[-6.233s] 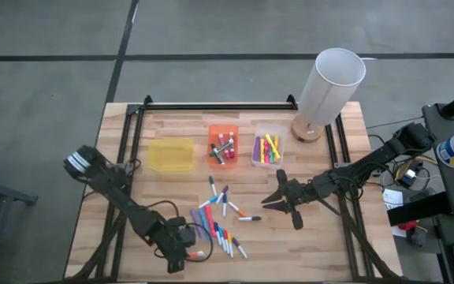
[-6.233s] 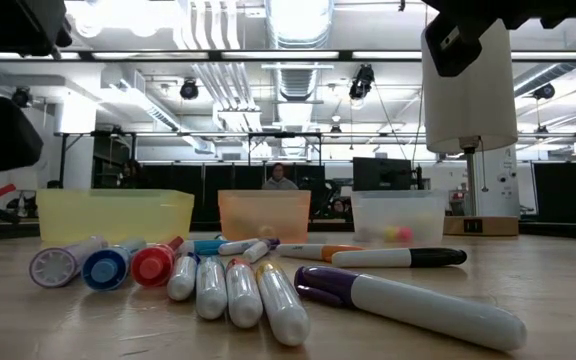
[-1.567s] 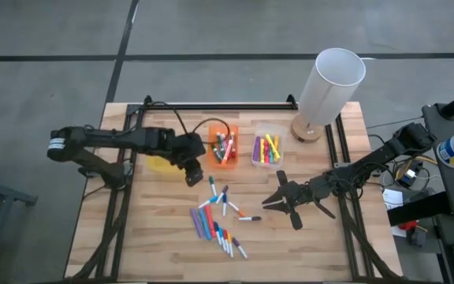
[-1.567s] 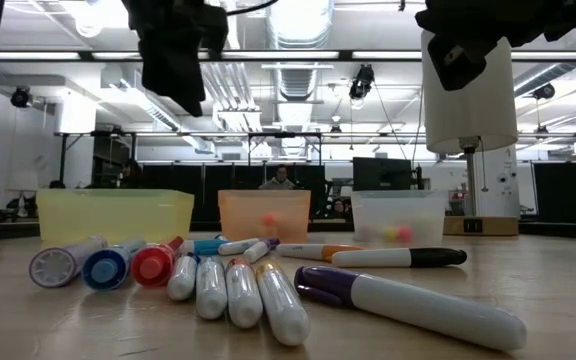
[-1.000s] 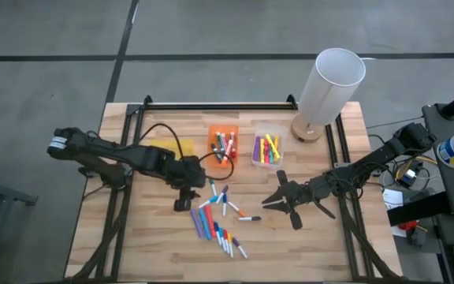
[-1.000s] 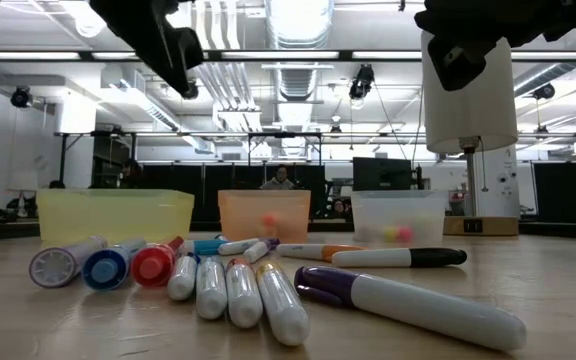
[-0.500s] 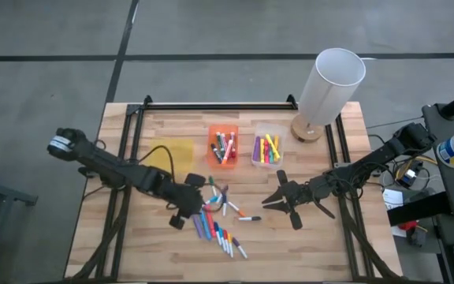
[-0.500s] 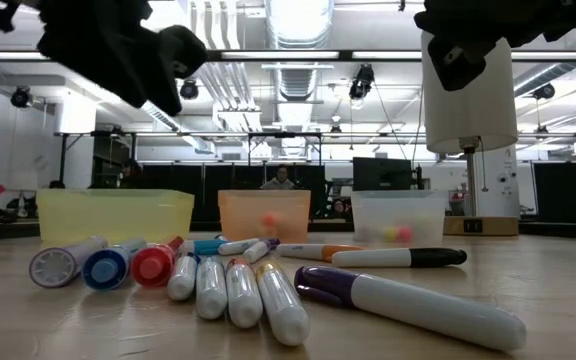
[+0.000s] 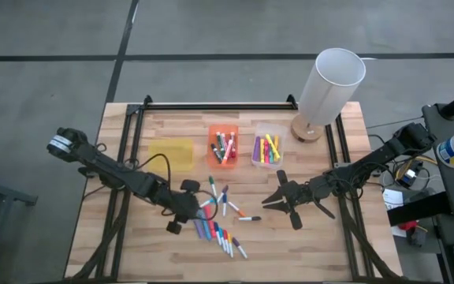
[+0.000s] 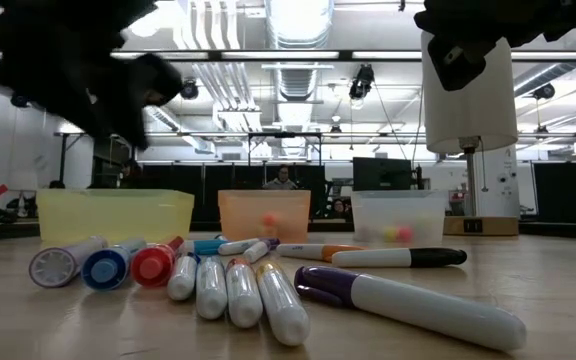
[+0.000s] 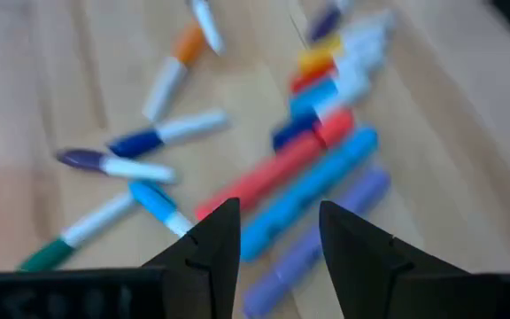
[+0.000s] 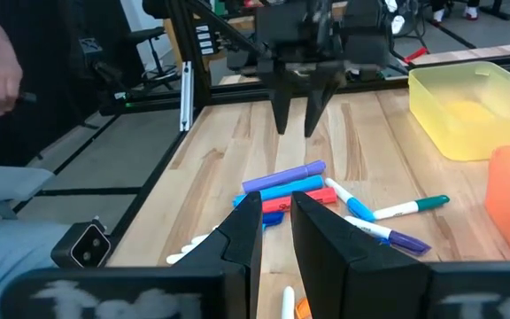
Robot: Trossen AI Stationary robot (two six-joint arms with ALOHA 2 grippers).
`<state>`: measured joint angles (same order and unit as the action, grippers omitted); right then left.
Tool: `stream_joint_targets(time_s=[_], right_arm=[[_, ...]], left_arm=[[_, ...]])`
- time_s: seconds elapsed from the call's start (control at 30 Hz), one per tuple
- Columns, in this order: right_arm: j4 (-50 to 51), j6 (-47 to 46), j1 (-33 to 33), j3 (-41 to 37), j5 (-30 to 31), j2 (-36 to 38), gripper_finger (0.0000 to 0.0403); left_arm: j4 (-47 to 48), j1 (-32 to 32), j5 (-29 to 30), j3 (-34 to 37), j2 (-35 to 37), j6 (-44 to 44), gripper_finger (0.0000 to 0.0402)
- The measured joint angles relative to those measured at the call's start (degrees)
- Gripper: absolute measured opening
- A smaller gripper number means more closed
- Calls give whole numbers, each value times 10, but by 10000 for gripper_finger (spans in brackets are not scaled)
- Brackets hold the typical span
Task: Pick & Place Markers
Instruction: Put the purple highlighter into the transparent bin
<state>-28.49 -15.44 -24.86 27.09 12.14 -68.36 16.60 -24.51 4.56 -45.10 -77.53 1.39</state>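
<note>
The left gripper [image 9: 181,207] hangs over the left edge of the loose markers [image 9: 217,220] scattered mid-table, its fingers parted with nothing between them; the left wrist view shows the red marker [image 11: 268,173], blue marker [image 11: 312,190] and purple marker [image 11: 317,239] lying side by side just beyond the fingertips. More markers already sit in the orange bin [image 9: 223,146] and the clear bin [image 9: 266,148] at the far side; the yellow bin [image 9: 171,154] looks empty. The right gripper [image 9: 278,199] waits to the right of the pile, fingers nearly closed, holding nothing. This looks like the approach for another pick: the next move calls for lowering over one marker and closing across its barrel without catching its neighbours.
</note>
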Motion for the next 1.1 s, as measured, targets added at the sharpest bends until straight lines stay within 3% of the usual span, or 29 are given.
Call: stream_joint_targets(time_s=[0.37,0.57,0.93,1.1], right_arm=[[-1,0,0,0,0,0,59],[-4,0,0,0,0,0,59],[-6,0,0,0,0,0,59],[-5,0,0,0,0,0,59]], left_arm=[[-10,-11,4,54,0,-61,148],[-62,-12,4,79,-32,-93,148],[-66,-12,1,57,-122,-102,148],[-65,-12,-9,47,-125,-75,118]])
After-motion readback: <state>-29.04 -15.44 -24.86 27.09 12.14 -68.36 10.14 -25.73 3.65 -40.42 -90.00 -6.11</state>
